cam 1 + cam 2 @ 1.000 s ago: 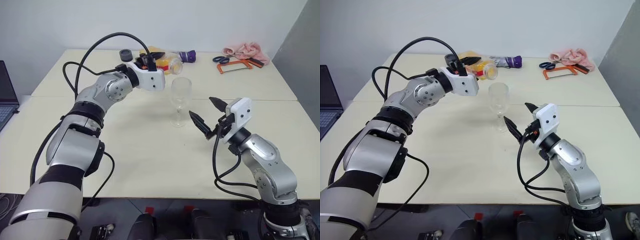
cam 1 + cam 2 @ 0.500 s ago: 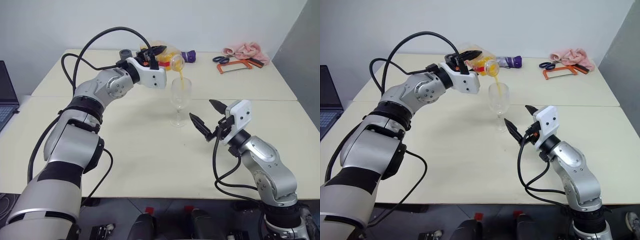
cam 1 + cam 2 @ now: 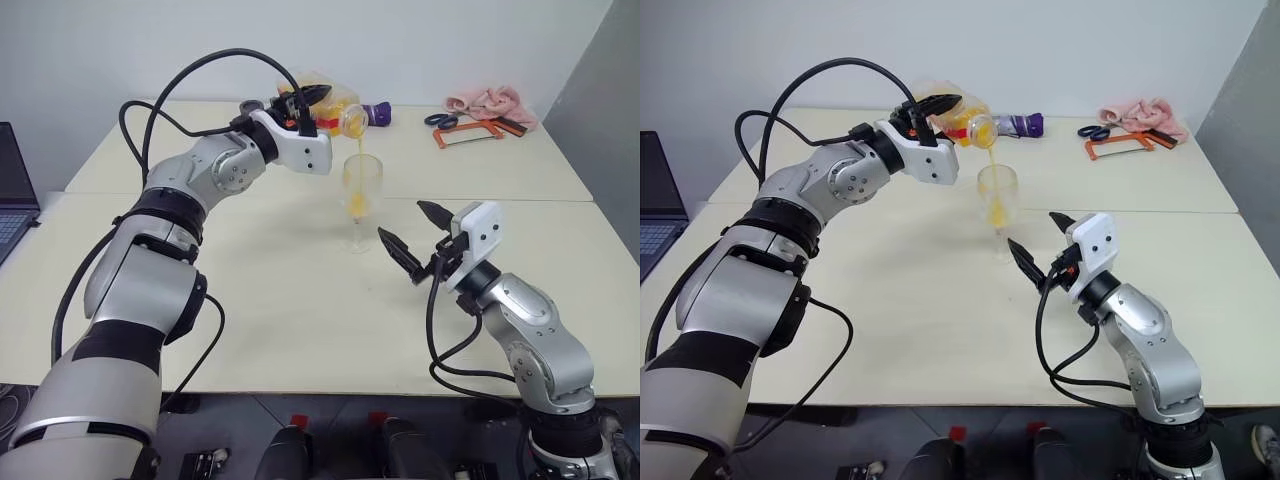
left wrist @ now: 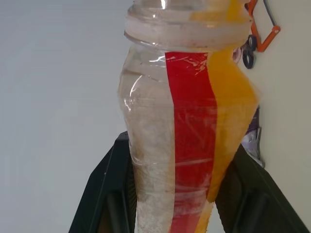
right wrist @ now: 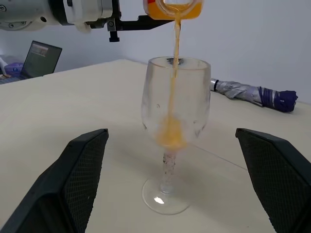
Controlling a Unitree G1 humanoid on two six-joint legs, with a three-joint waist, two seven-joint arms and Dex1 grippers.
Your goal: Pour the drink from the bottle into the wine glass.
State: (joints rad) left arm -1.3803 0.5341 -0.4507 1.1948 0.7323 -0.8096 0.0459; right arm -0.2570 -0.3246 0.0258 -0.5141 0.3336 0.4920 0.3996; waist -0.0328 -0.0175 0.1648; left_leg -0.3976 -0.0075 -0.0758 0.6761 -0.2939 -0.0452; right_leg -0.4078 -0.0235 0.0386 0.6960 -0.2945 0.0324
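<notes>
My left gripper (image 3: 312, 108) clenched on the bottle (image 3: 962, 122), drink (image 5: 175, 36) streaming into the wine glass (image 3: 362, 190) — hold tilt steady, mouth over the rim; right gripper (image 3: 414, 233) released, waiting beside it.

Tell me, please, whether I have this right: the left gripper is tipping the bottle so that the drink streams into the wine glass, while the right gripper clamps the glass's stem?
Not quite: the right gripper stands open, short of the wine glass, as the right wrist view shows. The rest holds.

My black left end effector (image 3: 308, 103) grips a clear bottle (image 4: 187, 121) with a red stripe; orange-yellow drink (image 5: 171, 133) colours the clear wine glass (image 5: 176, 102) on the cream counter (image 3: 300, 300).
</notes>
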